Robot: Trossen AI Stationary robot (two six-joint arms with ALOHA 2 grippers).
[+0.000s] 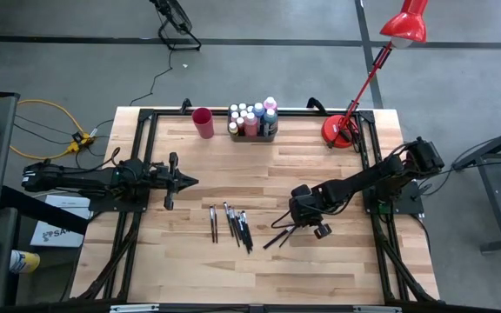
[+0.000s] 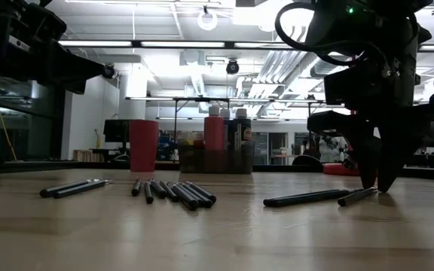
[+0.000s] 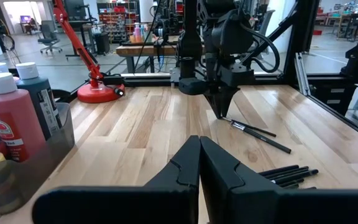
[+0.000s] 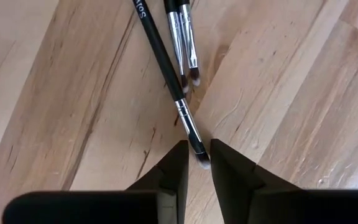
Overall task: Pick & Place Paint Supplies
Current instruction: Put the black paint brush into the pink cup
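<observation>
The counter (image 1: 320, 261) is pale wood planking framed by black rails, and it carries a red cup (image 1: 203, 123) upright near its far edge, well apart from the right gripper (image 1: 296, 228) and farther from it than the grey tray (image 1: 252, 133) just beside the cup. A red desk lamp (image 1: 341, 130) stands on its round base at the far right corner, beyond that gripper, its shade (image 1: 406, 26) hanging out past the counter's edge. Yellow and black cables (image 1: 50, 122) trail over the grey floor off the counter's left side, behind the left gripper (image 1: 185, 182).
</observation>
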